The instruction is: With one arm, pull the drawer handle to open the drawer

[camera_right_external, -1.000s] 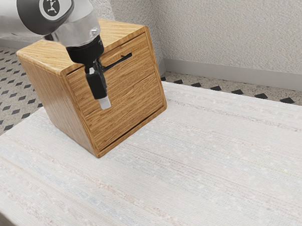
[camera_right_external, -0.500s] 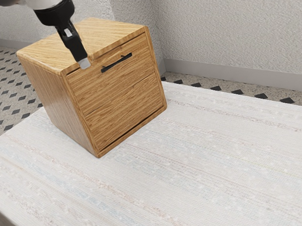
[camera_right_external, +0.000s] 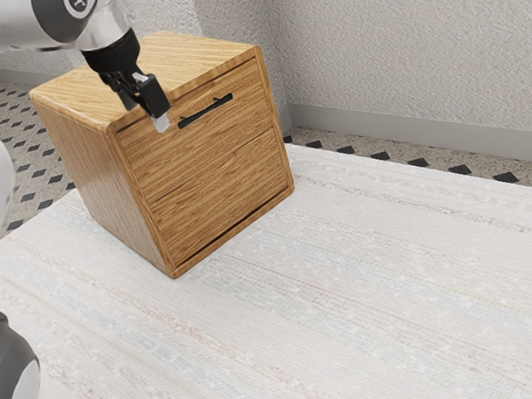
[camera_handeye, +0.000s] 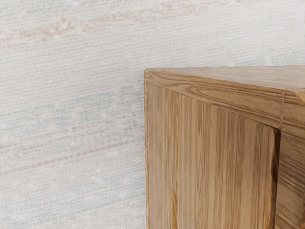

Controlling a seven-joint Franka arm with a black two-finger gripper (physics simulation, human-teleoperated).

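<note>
- At the far corner of the pale woven-cloth table (camera_right_external: 358, 275), on the exterior view's left, stands the oak-grained box cabinet (camera_right_external: 88, 163) with two drawer fronts.
- The task's thing, the thin black bar handle (camera_right_external: 205, 111), sits high on the top drawer front (camera_right_external: 212, 142). That front lies flush with the cabinet face, so the drawer is shut.
- Change: a second ago the black two-finger gripper (camera_right_external: 160, 121) hung low across the drawer face, at the handle's end. Half a second ago it had lifted above the cabinet's top. Now it has come back down and toward the exterior view's right.
- Its pale tip now rests at the cabinet's top front edge, just beside the handle's end on the exterior view's left, and apart from the bar.
- Whether the gripper is released or clenched cannot be told from here.
- Handle and drawer front have not moved across the three moments.
- Wrist view: a cabinet corner (camera_handeye: 209, 157) against the cloth.
- Judgement: this looks like a re-approach, with no hold yet and the pull not begun.
</note>
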